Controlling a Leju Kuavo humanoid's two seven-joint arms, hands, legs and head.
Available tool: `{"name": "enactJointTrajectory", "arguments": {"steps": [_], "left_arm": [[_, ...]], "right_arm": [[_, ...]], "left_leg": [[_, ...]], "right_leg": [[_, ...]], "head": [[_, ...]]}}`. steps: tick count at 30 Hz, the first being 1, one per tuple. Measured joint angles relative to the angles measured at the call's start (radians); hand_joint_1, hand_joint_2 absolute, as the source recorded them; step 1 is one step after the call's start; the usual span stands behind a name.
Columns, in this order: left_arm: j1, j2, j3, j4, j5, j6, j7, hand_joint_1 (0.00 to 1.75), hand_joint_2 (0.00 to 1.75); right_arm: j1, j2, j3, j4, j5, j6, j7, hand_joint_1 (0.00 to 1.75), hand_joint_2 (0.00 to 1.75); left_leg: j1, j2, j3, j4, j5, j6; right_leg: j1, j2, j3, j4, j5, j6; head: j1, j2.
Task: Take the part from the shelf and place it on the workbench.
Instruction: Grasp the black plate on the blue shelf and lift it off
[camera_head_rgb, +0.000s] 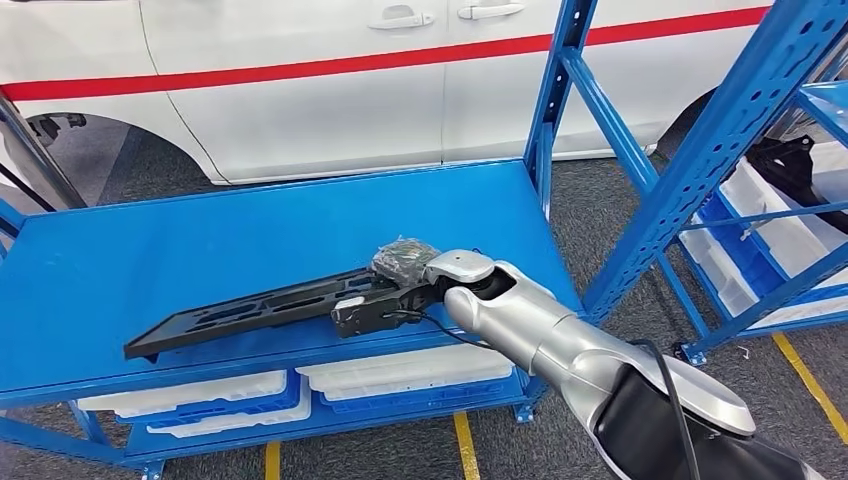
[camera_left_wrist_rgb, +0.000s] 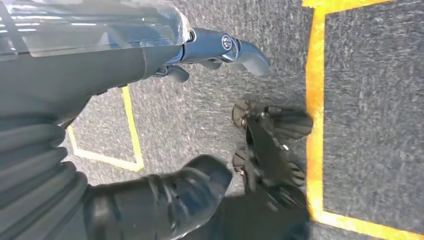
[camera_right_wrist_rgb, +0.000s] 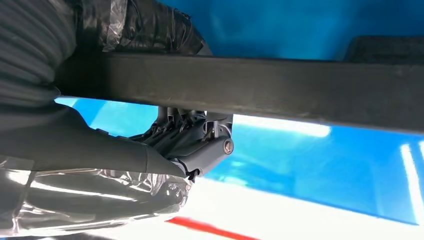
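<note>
The part (camera_head_rgb: 250, 315) is a long, flat black plastic piece with cut-outs. It is held slantwise over the blue metal deck (camera_head_rgb: 200, 230), its left end near the front edge. My right hand (camera_head_rgb: 395, 290) grips the part's right end, with a crinkled dark wrap over the hand's back. In the right wrist view the part (camera_right_wrist_rgb: 280, 85) crosses as a dark bar, and my right hand (camera_right_wrist_rgb: 190, 142) has its fingers (camera_right_wrist_rgb: 175, 125) curled around it. I cannot tell whether the part touches the deck. My left hand (camera_left_wrist_rgb: 215, 50) hangs over the grey floor, fingers apart and holding nothing.
A white car with a red stripe (camera_head_rgb: 330, 90) stands right behind the deck. Blue rack uprights (camera_head_rgb: 720, 150) rise at the right, with white bins (camera_head_rgb: 780, 235) and a black part on their shelves. White trays (camera_head_rgb: 400, 370) fill the shelf under the deck. Yellow lines (camera_left_wrist_rgb: 315, 100) mark the floor.
</note>
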Motion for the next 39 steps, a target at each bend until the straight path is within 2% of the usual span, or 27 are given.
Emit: {"name": "enactJointTrajectory", "arguments": {"steps": [3,5,6,8,9,10,11,12,14,15,17,19,20,22,24,25,26,27,29,30,31,34,35,36,39], "left_arm": [[0.001,-0.004,0.002,0.001,0.005,0.0,-0.002,0.0,1.75],[0.002,-0.008,0.002,0.001,0.007,0.001,0.0,0.0,1.75],[0.002,-0.011,0.002,0.001,0.007,0.003,0.001,0.0,1.75],[0.002,-0.014,0.002,0.001,0.007,0.006,0.005,0.0,1.75],[0.002,-0.015,0.002,0.001,0.007,0.007,0.007,0.0,1.75],[0.002,-0.017,0.002,0.002,0.007,0.008,0.009,0.0,1.75],[0.002,-0.018,0.002,0.002,0.006,0.009,0.01,0.0,1.75],[0.002,-0.021,0.002,0.002,0.006,0.009,0.01,0.0,1.75],[0.001,-0.026,0.002,0.002,0.003,0.011,0.012,0.0,1.75],[0.001,-0.029,0.002,0.002,0.002,0.013,0.013,0.0,1.75],[0.0,-0.033,0.002,0.002,0.001,0.019,0.015,0.0,1.75],[0.001,-0.035,0.0,0.002,-0.001,0.022,0.019,0.0,1.75],[0.001,-0.038,-0.002,0.002,-0.004,0.023,0.022,0.0,1.75],[0.001,-0.041,-0.005,0.002,-0.009,0.025,0.031,0.0,1.75],[0.001,-0.043,-0.007,0.002,-0.016,0.026,0.043,0.0,1.75],[0.001,-0.045,-0.008,0.002,-0.018,0.025,0.047,0.0,1.75],[0.001,-0.046,-0.009,0.002,-0.02,0.025,0.05,0.0,1.75],[0.001,-0.047,-0.009,0.002,-0.02,0.024,0.051,0.0,1.75],[0.0,-0.048,-0.01,0.002,-0.021,0.023,0.052,0.0,1.75],[0.0,-0.048,-0.01,0.002,-0.021,0.023,0.052,0.0,1.75],[-0.001,-0.048,-0.01,0.002,-0.021,0.023,0.052,0.0,1.75],[-0.004,-0.049,-0.011,0.002,-0.021,0.023,0.052,0.0,1.75],[-0.004,-0.051,-0.011,0.002,-0.021,0.023,0.052,0.0,1.75],[-0.004,-0.052,-0.012,0.002,-0.021,0.022,0.052,0.0,1.75],[-0.005,-0.055,-0.015,0.002,-0.028,0.02,0.051,0.0,1.75]], "right_arm": [[0.016,-0.009,-0.001,-0.025,0.085,-0.083,0.053,1.61,1.75],[0.03,-0.022,-0.006,-0.054,0.152,-0.142,0.087,1.61,1.75],[0.036,-0.03,-0.012,-0.071,0.185,-0.168,0.101,1.61,1.75],[0.05,-0.045,-0.03,-0.104,0.239,-0.21,0.124,1.61,1.75],[0.059,-0.052,-0.04,-0.118,0.26,-0.226,0.132,1.61,1.75],[0.069,-0.059,-0.049,-0.13,0.277,-0.238,0.138,1.61,1.75],[0.078,-0.064,-0.057,-0.141,0.293,-0.25,0.145,1.61,1.75],[0.087,-0.069,-0.067,-0.154,0.315,-0.262,0.155,1.61,1.75],[0.103,-0.078,-0.096,-0.19,0.383,-0.298,0.178,1.61,1.75],[0.114,-0.081,-0.115,-0.212,0.429,-0.323,0.191,1.61,1.75],[0.138,-0.089,-0.153,-0.255,0.522,-0.381,0.215,1.61,1.75],[0.167,-0.098,-0.185,-0.293,0.598,-0.439,0.233,1.61,1.75],[0.181,-0.103,-0.2,-0.313,0.629,-0.468,0.241,1.61,1.75],[0.209,-0.11,-0.234,-0.356,0.676,-0.517,0.25,1.61,1.75],[0.24,-0.116,-0.273,-0.4,0.707,-0.547,0.257,1.61,1.75],[0.255,-0.118,-0.289,-0.418,0.715,-0.551,0.258,1.61,1.75],[0.268,-0.12,-0.303,-0.434,0.721,-0.553,0.26,1.61,1.75],[0.277,-0.122,-0.315,-0.447,0.724,-0.553,0.261,1.61,1.75],[0.287,-0.127,-0.33,-0.469,0.727,-0.553,0.261,1.61,1.75],[0.289,-0.129,-0.336,-0.477,0.728,-0.553,0.261,1.61,1.75],[0.291,-0.13,-0.34,-0.485,0.729,-0.553,0.261,1.61,1.75],[0.298,-0.134,-0.35,-0.5,0.729,-0.553,0.261,1.61,1.75],[0.3,-0.135,-0.352,-0.503,0.729,-0.553,0.261,1.61,1.75],[0.301,-0.137,-0.354,-0.506,0.73,-0.553,0.262,1.61,1.75],[0.314,-0.143,-0.367,-0.516,0.742,-0.554,0.272,1.61,1.75]], "left_leg": [[-0.004,-0.001,0.003,-0.018,0.007,0.018],[0.0,0.001,0.0,-0.023,0.014,0.032],[0.001,0.002,-0.002,-0.025,0.017,0.038],[-0.001,0.003,-0.007,-0.025,0.018,0.044],[-0.002,0.003,-0.008,-0.024,0.018,0.046],[-0.003,0.003,-0.009,-0.022,0.017,0.047],[-0.004,0.002,-0.009,-0.02,0.015,0.047],[-0.005,0.0,-0.009,-0.017,0.013,0.047],[-0.007,-0.001,-0.012,-0.007,0.005,0.042],[-0.009,-0.002,-0.015,-0.002,0.002,0.038],[-0.012,-0.002,-0.021,0.003,-0.001,0.03],[-0.01,-0.001,-0.022,0.004,-0.006,0.021],[-0.008,-0.001,-0.027,0.018,-0.018,0.015],[-0.005,0.0,-0.065,0.102,-0.067,0.005],[-0.003,0.0,-0.125,0.228,-0.123,-0.002],[-0.003,0.0,-0.144,0.266,-0.131,-0.004],[-0.003,0.0,-0.147,0.269,-0.12,-0.005],[-0.002,0.0,-0.128,0.228,-0.089,-0.004],[-0.004,0.0,-0.063,0.093,-0.023,0.003],[-0.005,-0.001,-0.038,0.04,-0.004,0.008],[-0.007,-0.003,-0.025,0.012,0.003,0.013],[-0.008,-0.004,-0.025,-0.002,0.01,0.028],[-0.007,-0.002,-0.026,-0.006,0.016,0.036],[-0.005,0.0,-0.029,-0.01,0.022,0.044],[-0.006,0.003,-0.045,-0.011,0.037,0.056]], "right_leg": [[0.002,0.001,-0.005,-0.002,0.005,0.019],[0.001,0.003,-0.019,0.023,-0.014,0.029],[0.001,0.004,-0.039,0.063,-0.04,0.033],[0.0,0.005,-0.102,0.193,-0.106,0.036],[0.0,0.005,-0.131,0.253,-0.127,0.038],[0.0,0.005,-0.149,0.287,-0.13,0.038],[0.0,0.005,-0.149,0.281,-0.113,0.036],[0.0,0.005,-0.13,0.237,-0.079,0.034],[0.003,0.005,-0.071,0.102,-0.011,0.024],[0.005,0.005,-0.05,0.053,0.005,0.02],[0.009,0.007,-0.041,0.022,0.004,0.015],[0.007,0.008,-0.038,0.014,0.006,0.006],[0.004,0.007,-0.035,0.009,0.007,0.001],[0.001,0.007,-0.031,0.004,0.01,-0.007],[0.001,0.006,-0.03,0.005,0.011,-0.011],[0.001,0.006,-0.03,0.006,0.01,-0.011],[0.001,0.007,-0.03,0.006,0.01,-0.011],[0.001,0.008,-0.03,0.007,0.01,-0.011],[0.003,0.012,-0.031,0.01,0.009,-0.008],[0.005,0.013,-0.033,0.012,0.009,-0.005],[0.006,0.014,-0.035,0.013,0.01,0.0],[0.005,0.014,-0.039,0.014,0.012,0.016],[0.005,0.013,-0.042,0.024,0.0,0.022],[0.004,0.013,-0.052,0.05,-0.026,0.027],[0.001,0.012,-0.108,0.223,-0.146,0.036]], "head": [[0.0,0.0],[0.001,0.0],[0.001,0.0],[0.001,0.0],[0.001,0.0],[0.001,0.0],[0.001,0.0],[0.001,0.0],[0.001,0.0],[0.001,0.0],[0.001,0.0],[0.001,0.0],[0.0,0.0],[0.0,0.0],[0.0,0.0],[0.0,0.0],[0.0,0.0],[0.0,0.0],[0.0,0.0],[0.0,0.0],[0.0,0.0],[0.0,0.0],[0.001,0.0],[0.001,0.0],[0.001,0.0]]}}
